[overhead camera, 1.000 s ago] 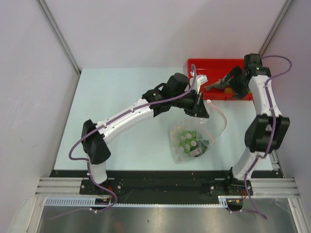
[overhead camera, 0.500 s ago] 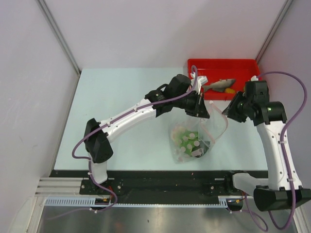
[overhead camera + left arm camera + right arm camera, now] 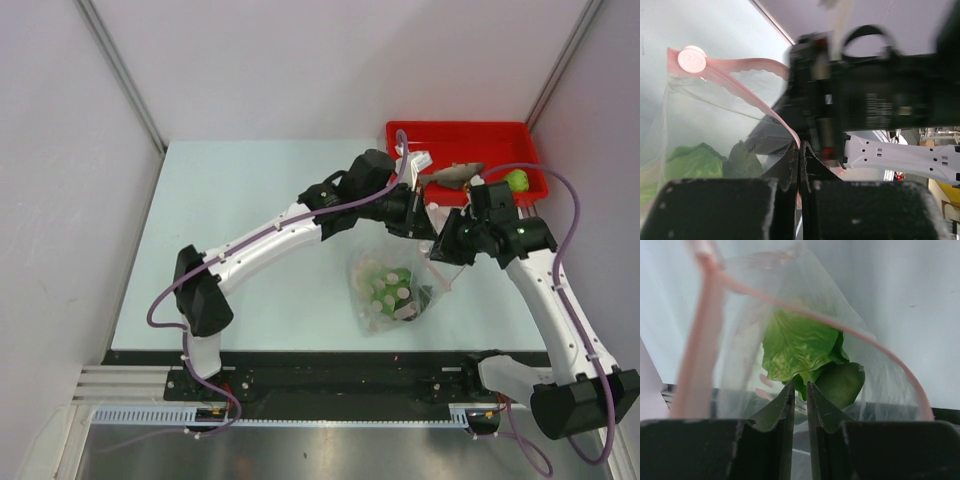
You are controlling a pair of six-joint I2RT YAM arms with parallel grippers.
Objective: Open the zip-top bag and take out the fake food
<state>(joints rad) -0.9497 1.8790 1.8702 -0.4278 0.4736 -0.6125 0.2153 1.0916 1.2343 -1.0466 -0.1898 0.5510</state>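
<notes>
The zip-top bag [image 3: 372,310] lies on the table's near right part with its mouth pulled open toward the tray. My left gripper [image 3: 428,228] is shut on the pinkish zip strip [image 3: 765,117], which runs down between its tips [image 3: 800,148]. My right gripper [image 3: 443,250] hangs at the mouth's right side, its jaws [image 3: 799,386] nearly together with a slim gap. Beyond its tips the leafy green piece [image 3: 800,342] of the fake food lies inside the bag [image 3: 880,365]; I cannot tell whether the tips touch it. A grey fish [image 3: 455,172] and a light green fruit [image 3: 516,180] lie in the red tray.
The red tray [image 3: 455,127] stands at the back right corner, just behind both grippers. The two wrists are close together over the bag's mouth. Walls stand along the table's left, back and right sides. A round pink tab [image 3: 692,58] sits on the zip strip.
My right arm swung from the red tray over to the bag's mouth while its jaws closed most of the way. A light green fruit now lies in the tray. The left gripper kept hold.
</notes>
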